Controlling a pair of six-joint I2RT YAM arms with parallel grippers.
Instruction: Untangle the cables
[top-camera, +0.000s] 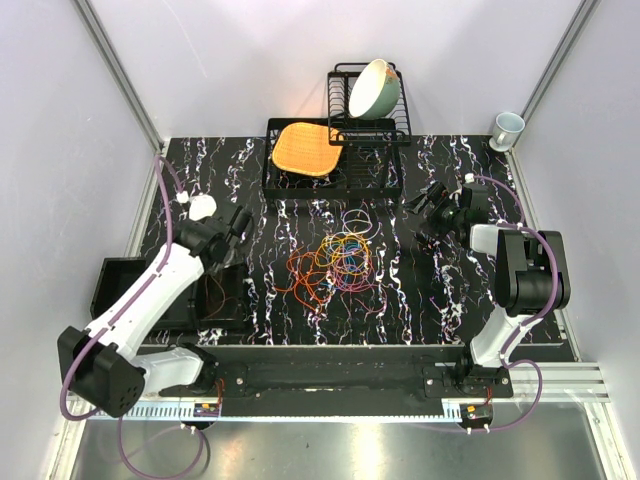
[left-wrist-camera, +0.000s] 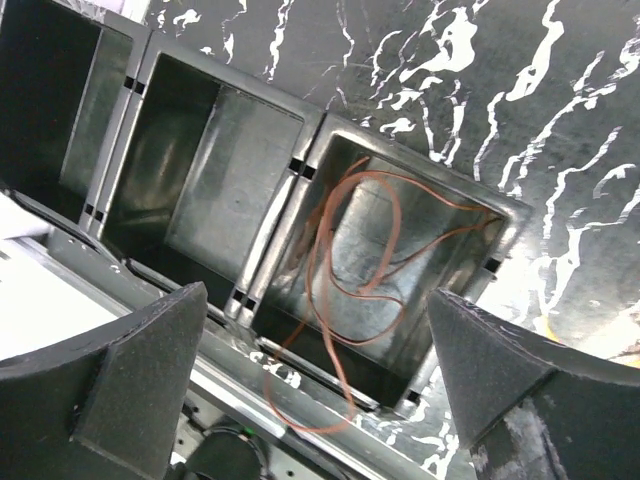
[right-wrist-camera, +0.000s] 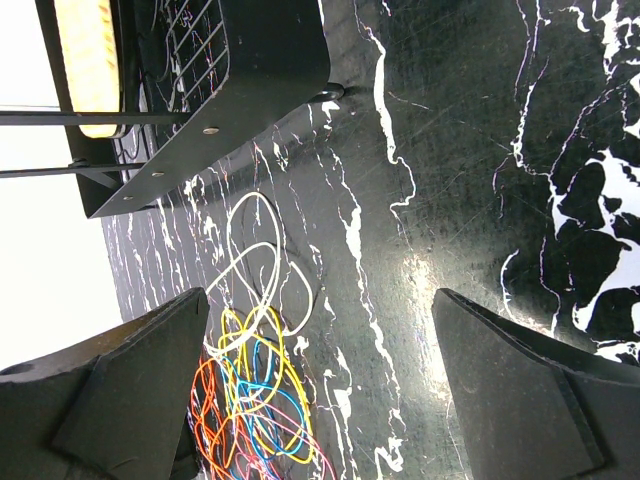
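- Work surface: a black table (top-camera: 420, 290) veined with white, seen from above, with both arms bolted at its near edge.
- Task objects: the cables (top-camera: 335, 262) form a loose tangle of thin orange-red, yellow, blue and purple loops. It lies flat near the middle of the table, between the two arms and in front of the dish rack (top-camera: 368, 125). One white loop trails from its far edge toward the rack.
- Separated cable (left-wrist-camera: 365, 290): a single orange-red wire lies coiled in the end compartment of the black divided tray (top-camera: 112, 285), the compartment nearest the tangle. One loop of it hangs over that compartment's rim on the wrist camera's side.
- Left gripper (left-wrist-camera: 315, 300): held near the tray, with its wrist camera looking down into the compartment that holds the wire. The jaws are spread wide and grasp nothing, with both fingers clear of the wire.
- Right gripper (right-wrist-camera: 320, 300): held over bare table on the right, apart from the tangle, whose edge shows at the lower left of the wrist view. The jaws are spread wide with nothing between them.
- Dish rack: black wire, standing at the far edge of the table and carrying a pale bowl (top-camera: 375, 88) tilted on its side.
- Woven mat (top-camera: 305, 148): orange-yellow, resting on the rack's black base to the left of the bowl.
- Mug (top-camera: 507, 128): pale, standing in the far right corner.
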